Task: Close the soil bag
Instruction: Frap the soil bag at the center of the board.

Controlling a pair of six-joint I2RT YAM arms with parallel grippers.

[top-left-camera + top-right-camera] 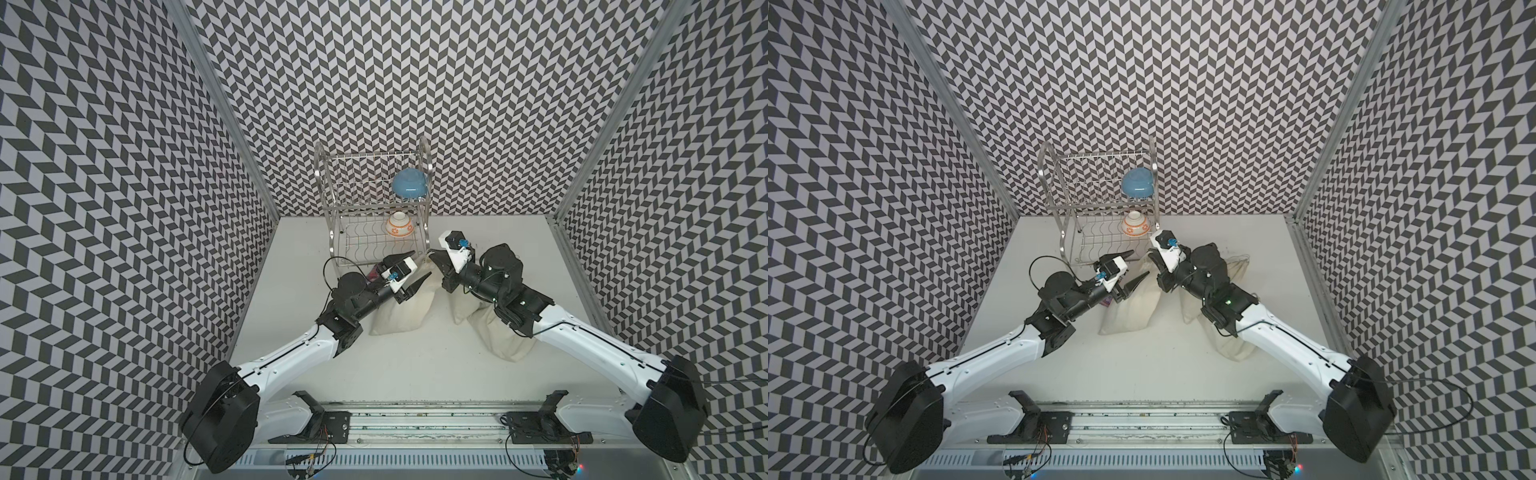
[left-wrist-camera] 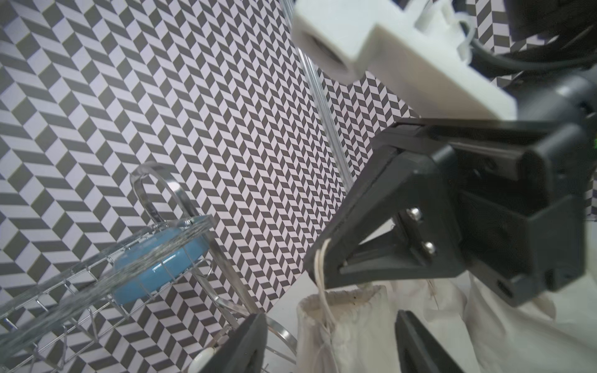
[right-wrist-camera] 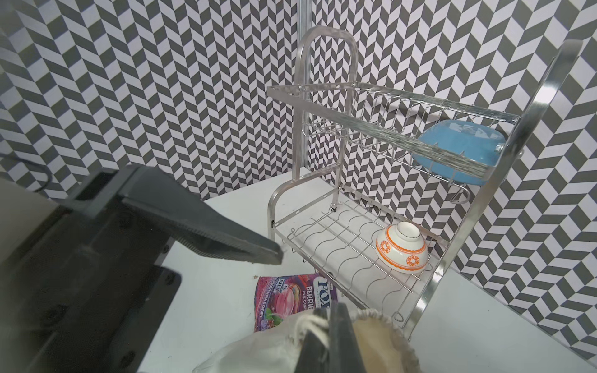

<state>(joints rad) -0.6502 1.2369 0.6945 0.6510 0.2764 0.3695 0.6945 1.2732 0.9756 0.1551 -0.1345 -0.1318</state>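
My right hand (image 2: 318, 270) is pinched shut on the drawstring (image 2: 324, 292) of the soil bag (image 2: 358, 326), with my left hand (image 1: 421, 264) spread open and empty just beside it.

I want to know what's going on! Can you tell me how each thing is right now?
left pincer, open
right pincer, shut on the drawstring
soil bag, standing, mouth not yet pulled shut
blue bowl, tipped upside down on the dish rack, top shelf
orange bowl, upside down, bottom shelf
candy packet, lying flat
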